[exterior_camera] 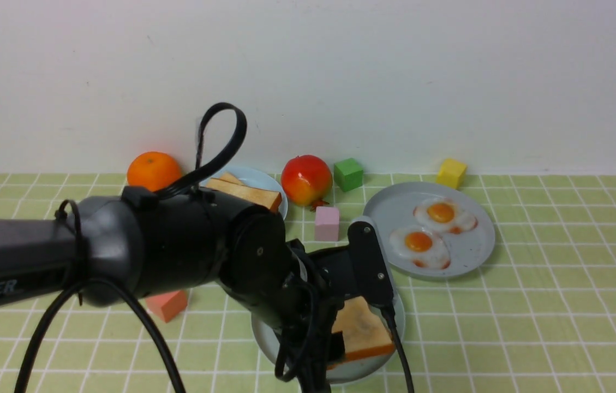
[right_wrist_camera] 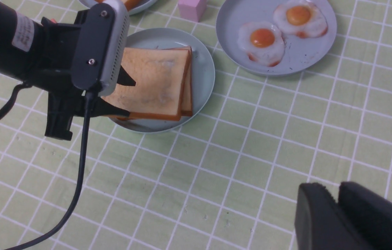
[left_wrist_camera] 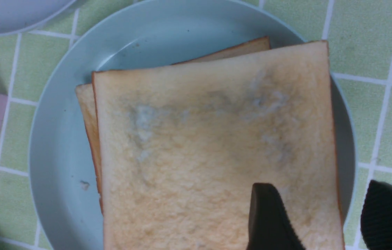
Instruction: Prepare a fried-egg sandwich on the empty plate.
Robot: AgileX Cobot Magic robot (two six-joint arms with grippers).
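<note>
Nearest, over green tablecloth (exterior_camera: 558, 327) gridded in white, the right gripper (right_wrist_camera: 339, 189) hangs with its black fingers slightly apart, holding nothing. Next is the teal plate (left_wrist_camera: 60, 173), smooth plastic, round and low-rimmed. It carries the fried-egg sandwich (left_wrist_camera: 199, 139): two square toast slices stacked slightly askew, with porous golden crumb, thin darker crust and grey smudges on top. What lies between them is hidden. The left gripper (left_wrist_camera: 320, 198) is spread, one fingertip (left_wrist_camera: 268, 215) over the top slice near its edge and the other outside that edge. I cannot tell whether it touches.

Beyond lie a coral block (exterior_camera: 167, 304), a pink block (exterior_camera: 327, 222) and a grey-blue plate (exterior_camera: 471, 251) with two glossy fried eggs (exterior_camera: 419, 245). Farthest, by the wall, are a light-blue plate (exterior_camera: 264, 177) of toast slices (exterior_camera: 242, 194), an orange (exterior_camera: 154, 170), a pomegranate (exterior_camera: 306, 179), a green cube (exterior_camera: 348, 173) and a yellow cube (exterior_camera: 451, 172).
</note>
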